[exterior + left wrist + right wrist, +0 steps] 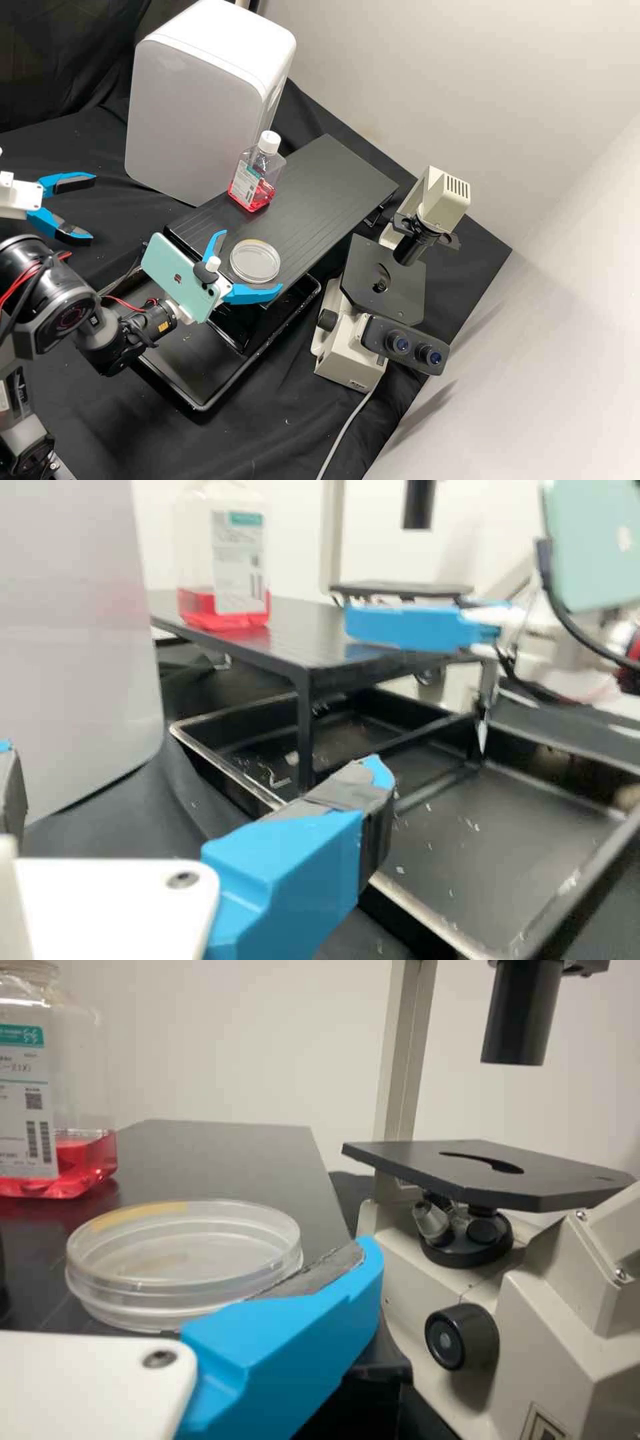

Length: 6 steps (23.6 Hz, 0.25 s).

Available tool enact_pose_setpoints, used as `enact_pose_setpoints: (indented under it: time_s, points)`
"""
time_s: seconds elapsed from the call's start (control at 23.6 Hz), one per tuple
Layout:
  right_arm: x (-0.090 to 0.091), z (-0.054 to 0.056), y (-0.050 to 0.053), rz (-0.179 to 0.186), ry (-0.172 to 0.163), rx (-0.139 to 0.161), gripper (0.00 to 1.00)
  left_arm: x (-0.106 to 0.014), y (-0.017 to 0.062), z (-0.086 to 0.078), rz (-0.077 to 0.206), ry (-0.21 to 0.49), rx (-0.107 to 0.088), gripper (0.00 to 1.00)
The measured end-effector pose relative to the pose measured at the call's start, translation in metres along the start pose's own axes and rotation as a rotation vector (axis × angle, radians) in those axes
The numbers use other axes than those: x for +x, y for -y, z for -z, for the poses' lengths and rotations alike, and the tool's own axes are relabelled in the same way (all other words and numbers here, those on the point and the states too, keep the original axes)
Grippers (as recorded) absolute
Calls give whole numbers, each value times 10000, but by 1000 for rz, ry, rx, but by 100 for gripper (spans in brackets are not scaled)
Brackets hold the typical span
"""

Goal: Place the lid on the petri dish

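Observation:
A clear round petri dish [255,261] lies at the near end of the black raised platform [320,193]. In the right wrist view the petri dish [185,1260] shows a clear lid resting over its base, with a faint yellow smear at the back. My right gripper [250,261] is open at platform height, one blue finger on each side of the dish; neither finger visibly touches it, and one finger [300,1340] shows just in front of it. My left gripper [91,205] hangs open at the far left, holding nothing, its finger [300,870] near the tray's corner.
A bottle of red liquid [257,175] stands on the platform's far left. Behind it is a large white box [200,93]. A microscope [393,287] stands right of the platform. A black tray [200,373] lies under and in front of the platform.

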Motion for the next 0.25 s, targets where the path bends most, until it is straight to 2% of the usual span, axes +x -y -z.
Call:
enact_pose_setpoints:
  time_s: [0.13,0.25]
  points:
    - [-29,13,-29,-6,-10,32,100,-9,0,1,-1,0,0,100]
    - [-41,8,-40,-7,-10,53,100,-9,0,1,-1,0,0,100]
